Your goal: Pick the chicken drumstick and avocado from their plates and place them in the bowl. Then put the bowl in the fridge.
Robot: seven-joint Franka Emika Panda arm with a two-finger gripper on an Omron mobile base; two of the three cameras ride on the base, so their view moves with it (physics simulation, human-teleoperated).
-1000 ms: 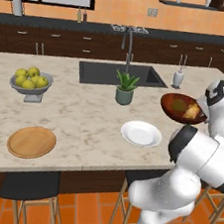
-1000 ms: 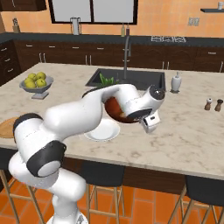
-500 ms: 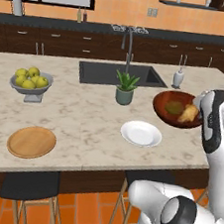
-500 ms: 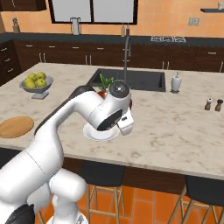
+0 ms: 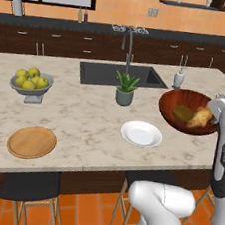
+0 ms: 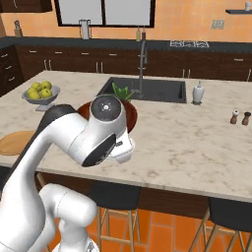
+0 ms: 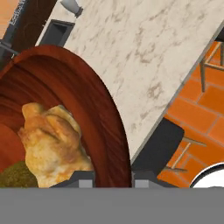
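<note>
My gripper (image 7: 113,178) is shut on the rim of the reddish-brown wooden bowl (image 7: 103,118), with one finger on each side of the wall. It holds the bowl (image 5: 187,112) above the right end of the counter. Inside the bowl lie the golden chicken drumstick (image 7: 52,140) and the dark olive avocado (image 7: 15,177); they also show as drumstick (image 5: 200,117) and avocado (image 5: 182,112). The hand (image 5: 214,112) grips the bowl's right side. The bowl (image 6: 129,110) is mostly in plain view. Both plates are bare: the wooden plate (image 5: 32,142) and the white plate (image 5: 142,134). The fridge is out of view.
A potted plant (image 5: 125,88) stands just left of the bowl, in front of the sink (image 5: 122,74). A grey fruit bowl (image 5: 30,81) of yellow-green fruit sits at the left. A soap dispenser (image 5: 179,78) and shakers (image 6: 239,118) stand to the right. Stools line the counter's near edge (image 5: 82,168).
My arm has swung its elbow round toward the cameras. The bowl, still gripped, has stayed over the right end of the counter.
</note>
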